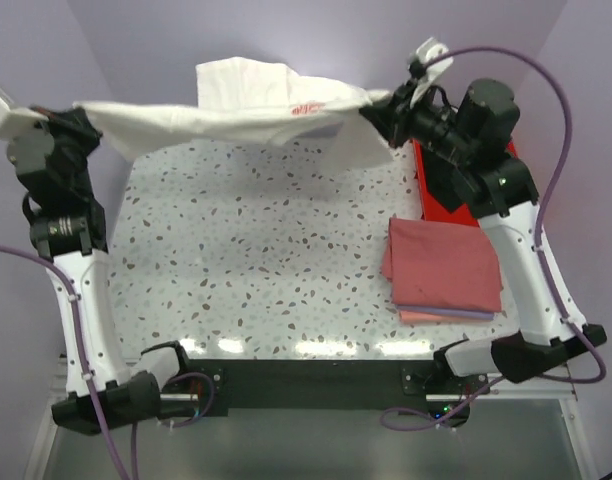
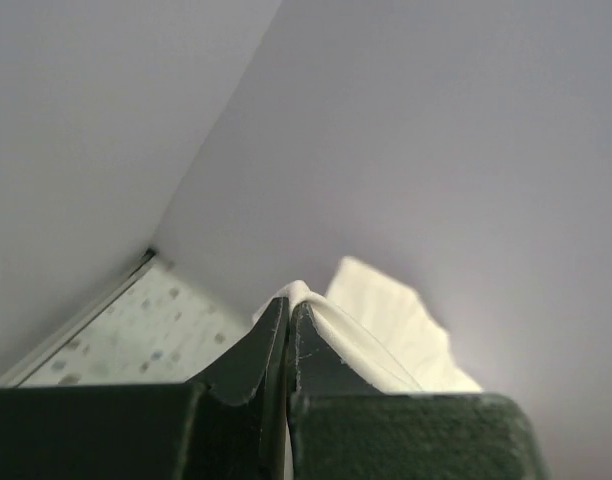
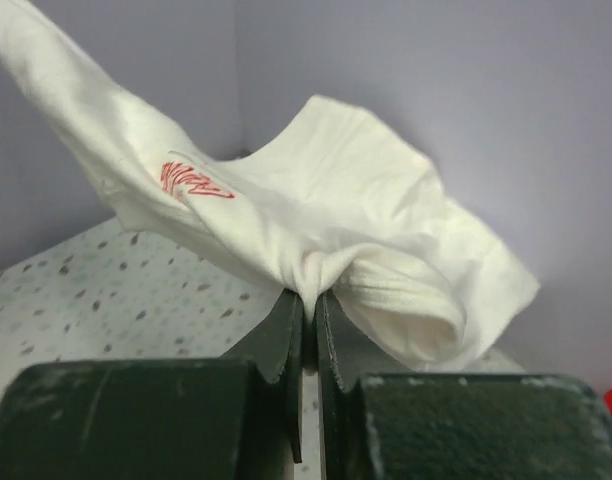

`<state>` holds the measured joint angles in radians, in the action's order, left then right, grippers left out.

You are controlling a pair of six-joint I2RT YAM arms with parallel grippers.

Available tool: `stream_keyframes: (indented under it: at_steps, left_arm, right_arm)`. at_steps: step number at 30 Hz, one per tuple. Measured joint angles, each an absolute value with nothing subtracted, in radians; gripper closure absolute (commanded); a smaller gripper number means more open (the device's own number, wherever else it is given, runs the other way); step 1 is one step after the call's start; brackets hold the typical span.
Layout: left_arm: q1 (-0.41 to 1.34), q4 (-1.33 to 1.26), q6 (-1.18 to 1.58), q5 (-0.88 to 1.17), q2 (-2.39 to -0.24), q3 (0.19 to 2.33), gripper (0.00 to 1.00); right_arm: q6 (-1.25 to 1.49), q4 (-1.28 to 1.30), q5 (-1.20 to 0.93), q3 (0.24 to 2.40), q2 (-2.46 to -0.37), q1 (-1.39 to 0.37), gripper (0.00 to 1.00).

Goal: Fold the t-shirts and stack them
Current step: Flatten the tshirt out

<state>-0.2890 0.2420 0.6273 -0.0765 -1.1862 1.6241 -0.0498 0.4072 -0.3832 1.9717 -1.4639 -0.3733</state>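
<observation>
A white t-shirt (image 1: 236,115) with a small red print hangs stretched above the far part of the speckled table (image 1: 256,260). My left gripper (image 1: 86,122) is shut on its left end; in the left wrist view the cloth (image 2: 386,335) is pinched at the left gripper's tips (image 2: 289,305). My right gripper (image 1: 381,108) is shut on its right end, and in the right wrist view the bunched white t-shirt (image 3: 316,215) spills over the right gripper's tips (image 3: 309,298). Folded pink and salmon t-shirts (image 1: 444,265) lie stacked at the table's right.
A red tray (image 1: 436,195) sits behind the folded stack, partly under the right arm. Purple walls close in the back and sides of the table. The arm bases stand at the near edge.
</observation>
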Motion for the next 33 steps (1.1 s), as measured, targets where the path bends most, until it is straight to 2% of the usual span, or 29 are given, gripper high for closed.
stream_keyframes:
  at_steps: [3, 4, 6, 8, 9, 10, 11, 12, 13, 14, 21, 29, 33]
  left_arm:
    - [-0.293, 0.266, 0.671, -0.183, -0.996, 1.267, 1.00]
    - [-0.294, 0.271, 0.691, -0.220, -0.940, 1.158, 0.96]
    - [-0.294, 0.331, 0.732, -0.292, -0.847, 0.973, 0.96]
    - [-0.294, 0.419, 0.797, -0.372, -0.786, 0.839, 0.86]
    - [-0.294, 0.462, 0.836, -0.415, -0.768, 0.791, 0.76]
    - [-0.294, 0.505, 0.869, -0.453, -0.760, 0.764, 0.47]
    - [-0.294, 0.564, 0.909, -0.496, -0.756, 0.743, 0.31]
    - [-0.294, 0.616, 0.950, -0.530, -0.756, 0.736, 0.16]
    - [-0.294, 0.649, 0.984, -0.558, -0.756, 0.737, 0.05]
    - [-0.294, 0.672, 1.004, -0.574, -0.756, 0.744, 0.00]
    - [-0.294, 0.697, 0.991, -0.566, -0.766, 0.902, 0.00]
    - [-0.271, 0.488, 0.860, -0.208, -0.888, 0.881, 0.00]
    - [-0.111, 0.425, 0.844, -0.152, -0.984, 0.826, 0.00]
  right_arm:
    - [-0.046, 0.413, -0.430, 1.652, -1.325, -0.404, 0.94]
    - [-0.034, 0.446, -0.455, 1.509, -1.291, -0.419, 0.88]
    - [-0.022, 0.479, -0.464, 1.396, -1.285, -0.463, 0.81]
    - [-0.009, 0.525, -0.461, 1.256, -1.309, -0.515, 0.58]
    - [0.010, 0.541, -0.463, 1.178, -1.320, -0.555, 0.49]
    - [0.027, 0.574, -0.467, 1.111, -1.332, -0.590, 0.37]
    - [0.038, 0.603, -0.477, 1.076, -1.336, -0.613, 0.22]
    - [0.048, 0.636, -0.487, 1.051, -1.338, -0.634, 0.02]
    - [0.057, 0.662, -0.490, 1.041, -1.337, -0.643, 0.01]
    - [0.057, 0.672, -0.487, 1.042, -1.333, -0.643, 0.01]
    - [0.101, 0.657, -0.419, 1.078, -1.267, -0.633, 0.01]
    - [0.185, 0.577, -0.297, 1.113, -1.311, -0.633, 0.01]
    - [0.212, 0.534, -0.220, 1.172, -1.422, -0.627, 0.01]
